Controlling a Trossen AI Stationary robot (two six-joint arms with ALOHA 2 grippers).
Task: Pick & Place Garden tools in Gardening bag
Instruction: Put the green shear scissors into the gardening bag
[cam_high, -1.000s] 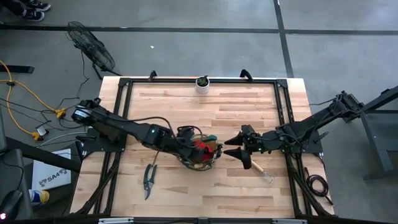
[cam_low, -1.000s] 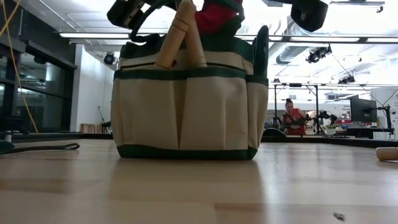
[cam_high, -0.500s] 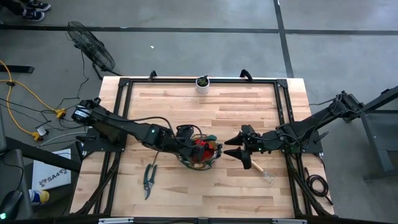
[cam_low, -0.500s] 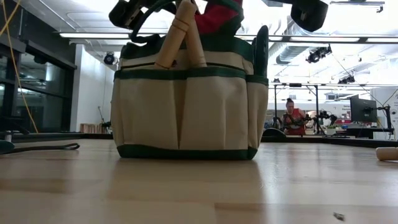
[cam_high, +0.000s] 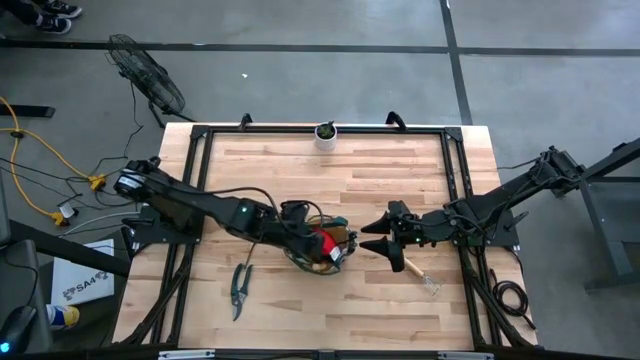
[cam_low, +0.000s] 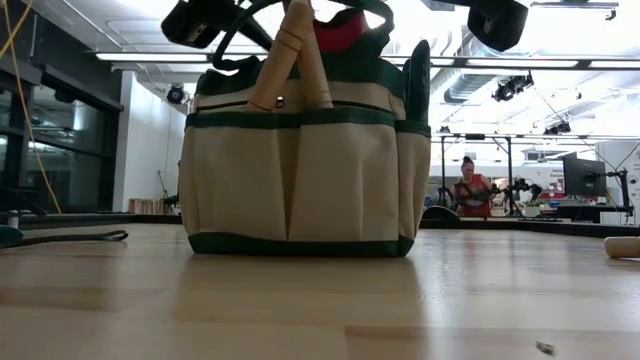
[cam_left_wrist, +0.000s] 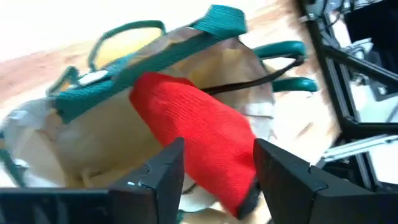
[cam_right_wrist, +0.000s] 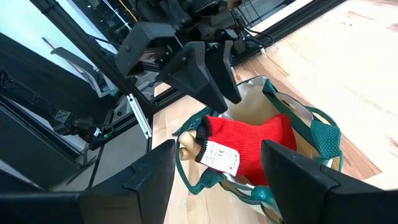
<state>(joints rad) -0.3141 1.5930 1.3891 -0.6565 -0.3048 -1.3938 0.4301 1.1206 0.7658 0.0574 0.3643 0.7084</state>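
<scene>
The gardening bag (cam_high: 322, 246) stands upright on its base at the table's middle, tan with green trim (cam_low: 300, 160). A red knitted item (cam_left_wrist: 193, 134) lies inside its mouth, against the bag's inner wall (cam_right_wrist: 249, 146). Wooden tool handles (cam_low: 290, 55) stick up out of the bag. My left gripper (cam_left_wrist: 219, 146) hovers open just above the red item, its fingers apart and clear of it (cam_right_wrist: 224, 102). My right gripper (cam_high: 365, 238) waits open just right of the bag. Dark-handled shears (cam_high: 240, 288) lie flat near the left front. A wooden-handled tool (cam_high: 415, 270) lies under the right arm.
A small white pot with a green plant (cam_high: 326, 133) stands at the far edge. Black frame rails (cam_high: 195, 190) run along the table's sides. Bare wood lies behind and in front of the bag. A person (cam_low: 468, 190) shows far off in the room.
My left gripper has opened and let go of the red item. The red item has sunk lower into the bag's mouth. The bag has stayed in place.
</scene>
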